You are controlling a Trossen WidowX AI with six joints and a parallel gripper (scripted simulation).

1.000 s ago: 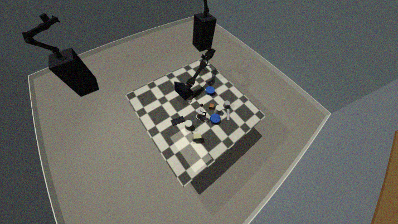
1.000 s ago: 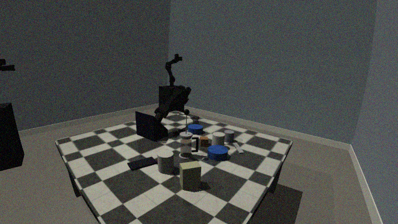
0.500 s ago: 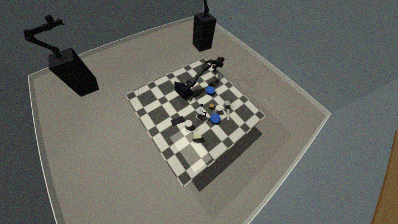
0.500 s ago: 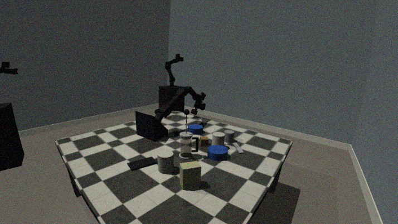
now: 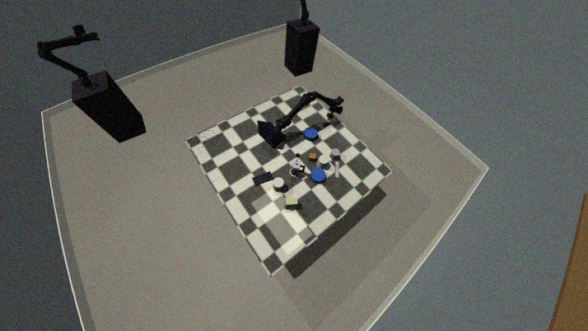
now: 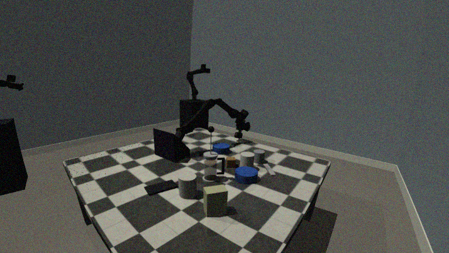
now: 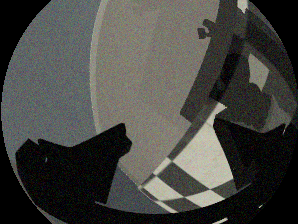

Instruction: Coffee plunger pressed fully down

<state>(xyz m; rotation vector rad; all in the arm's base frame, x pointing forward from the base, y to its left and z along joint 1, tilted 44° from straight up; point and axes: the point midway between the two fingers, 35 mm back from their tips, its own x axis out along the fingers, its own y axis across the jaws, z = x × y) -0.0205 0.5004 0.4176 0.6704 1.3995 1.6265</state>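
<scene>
The coffee press stands upright on the checkered table, a clear pot with a black handle. Its plunger knob is a dark ball on a thin rod, raised high above the lid. My gripper is open and empty. It hangs above the table near its far right edge, well away from the press and beyond the farther blue disc. The wrist view shows both dark fingers spread, with table edge and floor between and beyond them; the press is not recognisable there.
Around the press are a near blue disc, a small orange block, white cylinders, a black slab and a yellow block. A farther blue disc lies nearer my arm.
</scene>
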